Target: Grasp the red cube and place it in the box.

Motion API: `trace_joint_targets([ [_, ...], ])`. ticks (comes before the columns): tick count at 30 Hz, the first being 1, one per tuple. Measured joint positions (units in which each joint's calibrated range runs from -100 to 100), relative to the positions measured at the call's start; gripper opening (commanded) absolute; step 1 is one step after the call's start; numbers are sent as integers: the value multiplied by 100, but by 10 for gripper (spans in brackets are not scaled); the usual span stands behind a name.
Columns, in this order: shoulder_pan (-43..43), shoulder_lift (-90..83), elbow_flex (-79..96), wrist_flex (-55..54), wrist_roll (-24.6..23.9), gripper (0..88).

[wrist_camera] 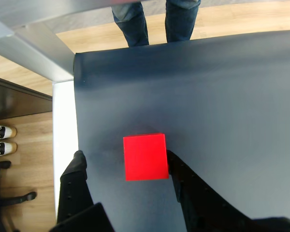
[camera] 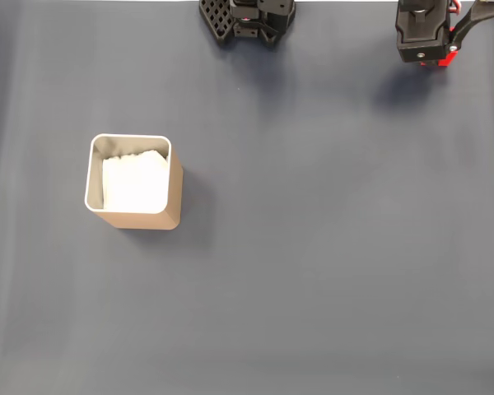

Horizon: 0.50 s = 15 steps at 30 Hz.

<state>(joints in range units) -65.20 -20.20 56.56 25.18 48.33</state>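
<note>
from above i see the tan square box with rounded corners, pale metallic rim and white padding (camera: pixel 171 197) standing left of centre on the dark blue-grey table cover (camera: pixel 329 247), with my black base (camera: pixel 247 18) and my black-and-red arm (camera: pixel 428 33) at the top edge.

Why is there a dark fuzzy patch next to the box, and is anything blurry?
In the fixed view, soft light from above casts a faint shadow right of the tan square box with white padding on the dark blue mat; all looks sharp. In the wrist view, the small bright red matte cube is crisp between the black end effector's fingers.
</note>
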Motion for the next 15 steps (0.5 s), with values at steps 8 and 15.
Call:
trace_joint_targets([
  [8,-23,0,91,-16,5,395],
  [15,-23,0,91,-16,-10,395],
])
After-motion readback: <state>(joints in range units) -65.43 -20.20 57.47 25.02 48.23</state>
